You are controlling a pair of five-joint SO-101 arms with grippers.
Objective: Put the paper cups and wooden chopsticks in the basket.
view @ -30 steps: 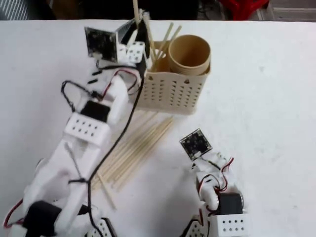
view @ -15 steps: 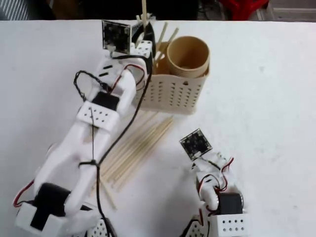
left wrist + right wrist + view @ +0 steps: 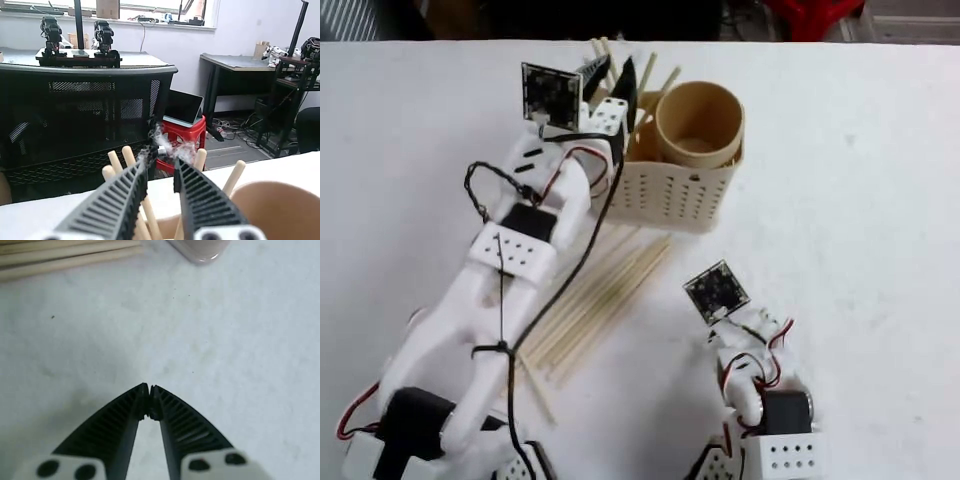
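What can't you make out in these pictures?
Right wrist view: the basket is cut off by the edge.
Left wrist view: the left hand blocks the basket's inside.
High view: the left arm covers some loose chopsticks.
High view: the top paper cup hides any nested below.

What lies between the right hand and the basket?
Bare table between right hand and basket in the right wrist view; loose chopsticks lie aside.
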